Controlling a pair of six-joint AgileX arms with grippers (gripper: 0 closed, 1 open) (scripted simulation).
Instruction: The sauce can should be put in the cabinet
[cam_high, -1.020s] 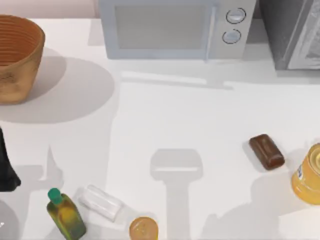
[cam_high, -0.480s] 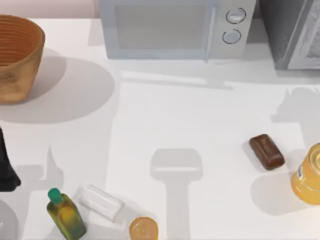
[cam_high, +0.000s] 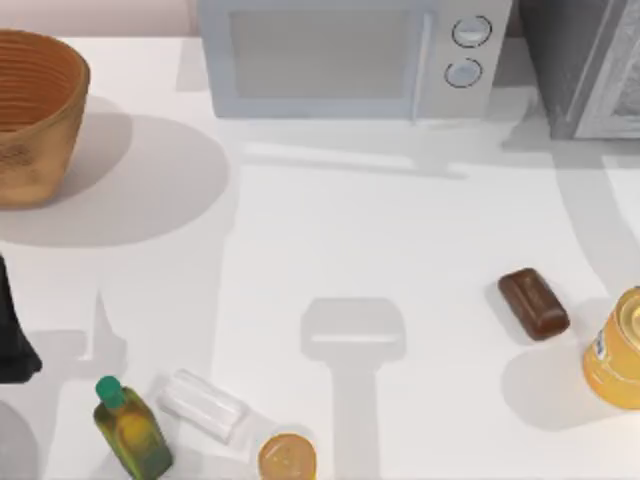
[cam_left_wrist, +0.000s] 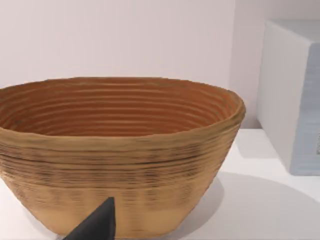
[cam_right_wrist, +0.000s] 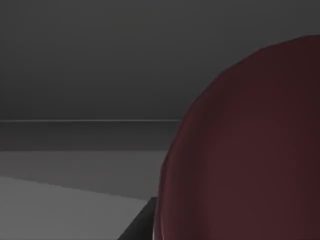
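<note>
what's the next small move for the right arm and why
Probably ease the sauce can down onto the cabinet floor and release: the right wrist view shows its maroon top close, grey cabinet surfaces around it. Left gripper sits parked by the basket.

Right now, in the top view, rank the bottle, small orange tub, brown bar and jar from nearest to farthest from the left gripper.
1. Bottle, bottom left, nearest the left gripper at the left edge.
2. Small orange tub, bottom, left of centre.
3. Brown bar, right.
4. Jar, right edge.
</note>
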